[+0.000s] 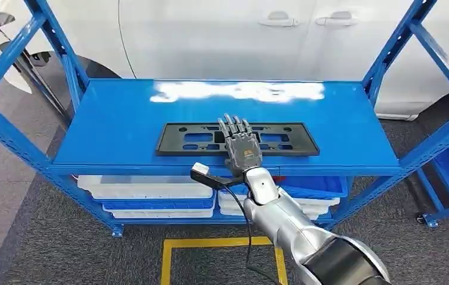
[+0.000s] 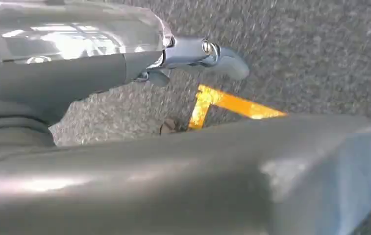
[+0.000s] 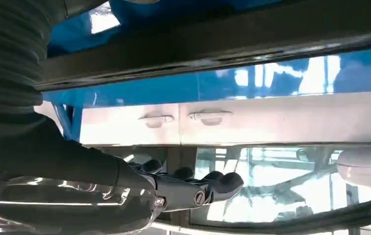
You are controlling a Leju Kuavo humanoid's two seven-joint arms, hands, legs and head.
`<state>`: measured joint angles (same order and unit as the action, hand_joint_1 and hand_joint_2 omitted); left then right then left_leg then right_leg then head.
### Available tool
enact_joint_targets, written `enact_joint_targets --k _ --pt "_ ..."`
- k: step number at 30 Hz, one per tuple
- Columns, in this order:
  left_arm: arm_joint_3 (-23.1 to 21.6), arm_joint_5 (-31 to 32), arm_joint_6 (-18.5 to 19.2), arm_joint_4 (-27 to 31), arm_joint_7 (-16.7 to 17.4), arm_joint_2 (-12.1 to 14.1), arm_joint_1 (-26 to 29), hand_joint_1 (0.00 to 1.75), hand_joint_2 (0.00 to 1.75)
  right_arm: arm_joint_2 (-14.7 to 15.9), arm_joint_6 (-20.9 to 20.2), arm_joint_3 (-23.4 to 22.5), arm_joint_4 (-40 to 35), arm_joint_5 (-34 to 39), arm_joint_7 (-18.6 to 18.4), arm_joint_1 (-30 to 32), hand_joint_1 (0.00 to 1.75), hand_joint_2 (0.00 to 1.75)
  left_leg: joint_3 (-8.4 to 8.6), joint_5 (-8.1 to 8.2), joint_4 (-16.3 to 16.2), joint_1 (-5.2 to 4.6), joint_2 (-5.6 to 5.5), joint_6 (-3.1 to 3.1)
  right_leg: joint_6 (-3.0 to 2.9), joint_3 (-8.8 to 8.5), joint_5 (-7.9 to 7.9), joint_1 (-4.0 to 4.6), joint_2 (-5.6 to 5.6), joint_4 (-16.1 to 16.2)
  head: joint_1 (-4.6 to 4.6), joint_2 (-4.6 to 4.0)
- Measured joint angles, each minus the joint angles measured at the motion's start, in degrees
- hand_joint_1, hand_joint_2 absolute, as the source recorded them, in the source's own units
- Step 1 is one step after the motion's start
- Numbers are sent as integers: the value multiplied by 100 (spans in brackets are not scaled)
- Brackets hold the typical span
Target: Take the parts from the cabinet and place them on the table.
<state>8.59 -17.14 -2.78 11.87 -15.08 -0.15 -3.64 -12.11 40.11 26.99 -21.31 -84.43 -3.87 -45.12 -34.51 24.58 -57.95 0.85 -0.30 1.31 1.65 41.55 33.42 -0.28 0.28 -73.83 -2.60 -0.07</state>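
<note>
So the right hand (image 1: 242, 148) is reaching out over the top shelf (image 1: 121, 119) of the blue rack, palm down, hovering above the black plastic part (image 1: 180, 139). That part is a long flat frame with rectangular cutouts, lying flat and lengthwise along the shelf, closer to the front edge than the back and roughly centred between the left and right ends. The fingers (image 1: 233, 126) are stretched out pretty straight across the middle of the part, tips reaching about to its far edge. They're spread flat, not wrapped around anything, so I'd call it hovering over the part rather than gripping it. In the right wrist view the hand (image 3: 188, 188) looks the same, fingers extended and nothing in them.

The left hand (image 2: 208, 56) hangs down by the carpeted floor (image 2: 320, 58), near a bit of yellow floor tape (image 2: 232, 104). Can't tell from that angle whether its fingers are curled or loose.

Other stuff: white and blue bins (image 1: 150, 193) stacked on the lower shelf under the front edge, and a white car (image 1: 239, 35) parked right behind the rack.
</note>
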Motion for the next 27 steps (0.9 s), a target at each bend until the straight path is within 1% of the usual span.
enact_joint_targets --k 1,2,3,4,5,6,7,9,10,11,12,13,14,15,16,17,18,19,20,21,22,23,25,26,27 --pt "2 0 0 0 -2 0 1 0 0 2 0 0 0 0 0 22 0 175 3 9 -10 -1 -1 2 1 179 25 -2 0 -284 0 0" --pt "2 0 0 0 -2 0 9 0 0 2 0 0 0 0 0 34 0 175 11 19 -13 -1 -2 4 -2 203 -59 -2 0 -268 0 2" --pt "2 0 0 0 -2 0 13 0 0 4 0 0 0 0 0 34 0 175 32 38 -23 -2 -8 -7 -20 78 -337 -2 0 72 0 0" --pt "2 0 0 0 -2 -2 9 0 0 7 0 0 -2 0 0 20 0 175 64 60 -28 -5 -14 -18 -55 -186 -678 1 0 658 0 0" --pt "2 0 2 0 -2 -4 7 0 0 4 0 0 -4 0 0 10 0 175 91 78 -29 -8 -15 -27 -87 -396 -895 7 0 1101 0 0" --pt "2 0 2 0 -2 -11 7 0 0 7 0 0 -4 0 0 0 0 175 104 93 -23 -6 -14 -46 -138 -564 -940 27 2 1484 0 0" --pt "2 0 2 0 -2 -11 -8 0 0 4 0 0 -4 0 2 -15 0 175 81 103 -44 -39 -16 -78 -145 -588 -925 56 -2 1567 0 2" --pt "4 0 2 0 -2 -11 -2 0 0 7 0 0 -4 -4 4 -7 0 175 92 101 -2 -25 -14 -134 -166 -574 -917 68 11 1546 0 2" --pt "7 2 2 0 -2 -11 -2 0 0 7 0 0 -7 -32 -7 -9 0 175 113 98 17 -25 -13 -169 -199 -581 -920 67 16 1564 0 2" --pt "9 7 2 0 -2 -7 -11 0 0 7 0 0 -35 -85 -7 -9 0 175 131 122 23 -56 -10 -199 -231 -626 -942 11 13 1619 0 2" --pt "13 11 2 0 -5 -9 -12 0 0 5 0 0 -50 -150 -11 -16 0 175 94 210 -112 -32 0 -224 -255 -676 -947 -2 7 1664 0 0" --pt "15 30 7 0 -4 -9 -19 0 0 -4 0 2 -52 -235 -26 -30 0 175 -59 408 -455 -21 -2 -239 -285 -692 -933 -6 -3 1664 0 2" --pt "17 44 7 0 -4 -9 -28 0 0 -7 0 9 -50 -335 -53 -26 0 175 -296 628 -933 -11 -2 -261 -303 -706 -921 -1 -11 1664 0 0" --pt "24 48 7 0 -6 -7 -26 0 0 -4 0 45 -44 -421 -102 -18 0 175 -535 801 -1387 -10 -2 -279 -315 -712 -912 6 -16 1664 0 0" --pt "26 50 7 0 -4 -7 -15 0 0 -6 -2 107 -28 -474 -164 -12 0 175 -730 868 -1726 -9 -2 -296 -323 -715 -903 8 -15 1661 0 2" --pt "31 59 7 0 -4 -7 -6 0 0 -11 -4 176 -15 -509 -223 -12 0 175 -792 808 -1785 -9 -1 -299 -323 -724 -897 9 -14 1660 0 0" --pt "33 63 7 0 -7 -7 -3 0 0 -15 -9 290 11 -522 -293 -16 0 175 -719 621 -1576 -8 -1 -298 -317 -739 -885 8 -6 1659 0 2" --pt "37 66 7 0 -11 -4 -6 0 0 -20 -13 416 31 -522 -346 -21 0 175 -522 347 -1145 -7 -1 -288 -305 -765 -867 7 0 1653 0 2" --pt "39 66 7 0 -17 4 -13 0 0 -22 -24 540 46 -525 -367 -30 0 175 -267 65 -603 -7 1 -273 -287 -796 -842 7 2 1643 0 0" --pt "42 66 7 0 -22 7 -17 0 0 -31 -37 643 59 -525 -385 -41 0 175 -68 -93 -155 -7 9 -248 -259 -809 -813 11 3 1629 0 0" --pt "46 66 7 0 -24 9 -27 0 0 -35 -68 757 77 -525 -404 -57 0 175 28 -8 -13 -35 4 -216 -223 -783 -789 65 11 1587 0 0" --pt "57 68 7 0 -31 13 -42 0 0 -37 -102 880 90 -525 -422 -67 0 175 -3 -5 -36 -31 -8 -170 -202 -767 -796 60 10 1594 0 2" --pt "85 77 11 0 -44 13 -30 0 0 -39 -166 1187 122 -525 -433 -71 0 175 -14 3 -25 -34 -16 -115 -155 -772 -794 48 6 1607 0 0" --pt "96 90 15 0 -52 13 -31 0 0 -42 -206 1336 131 -527 -435 -79 0 175 4 -17 8 -7 -10 -77 -121 -773 -769 65 7 1592 0 2" --pt "107 101 22 0 -59 11 -39 0 0 -44 -269 1494 142 -527 -435 -89 0 175 22 -24 25 3 -12 -58 -85 -747 -688 39 6 1488 0 0"
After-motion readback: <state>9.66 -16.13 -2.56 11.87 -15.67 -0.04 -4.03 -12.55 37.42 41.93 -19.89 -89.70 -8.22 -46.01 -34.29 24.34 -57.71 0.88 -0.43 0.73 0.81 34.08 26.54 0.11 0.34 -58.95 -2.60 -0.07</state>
